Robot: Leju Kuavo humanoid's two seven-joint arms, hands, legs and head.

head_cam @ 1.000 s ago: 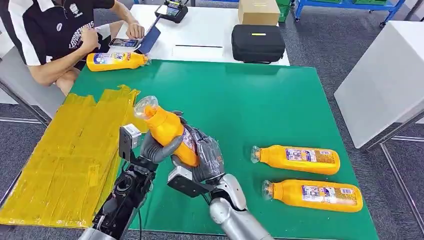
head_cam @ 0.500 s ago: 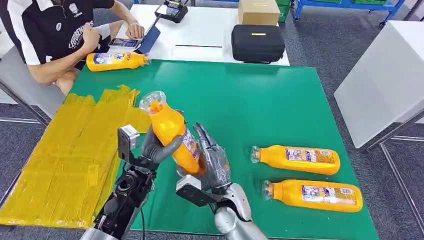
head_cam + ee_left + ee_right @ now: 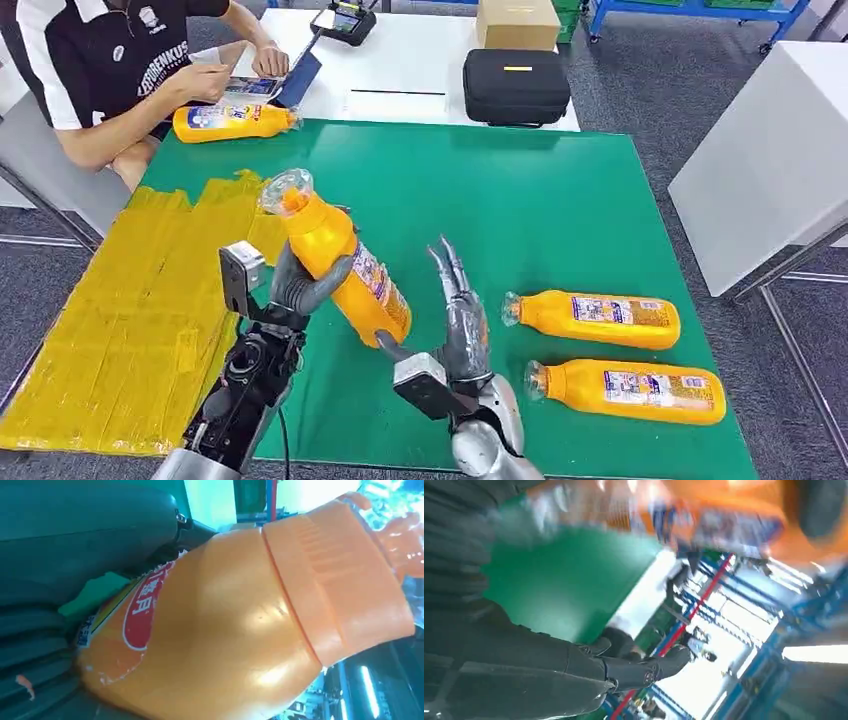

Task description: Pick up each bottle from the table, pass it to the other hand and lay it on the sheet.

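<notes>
Left hand [image 3: 300,285] grips the bottle [image 3: 335,260] above the green table [image 3: 560,210], neck tilted toward 11 o'clock; the yellow sheet [image 3: 130,310] lies at 9 o'clock from it. Right hand [image 3: 460,320], fingers spread and holding nothing, stands just beside at 3 o'clock. Four bottles: one held, two lying at 3 o'clock, one by the person [image 3: 110,60].

We see the head view bright, evenly lit and sharp; the right wrist view is motion-blurred with glaring overhead lights, the left wrist view soft.
</notes>
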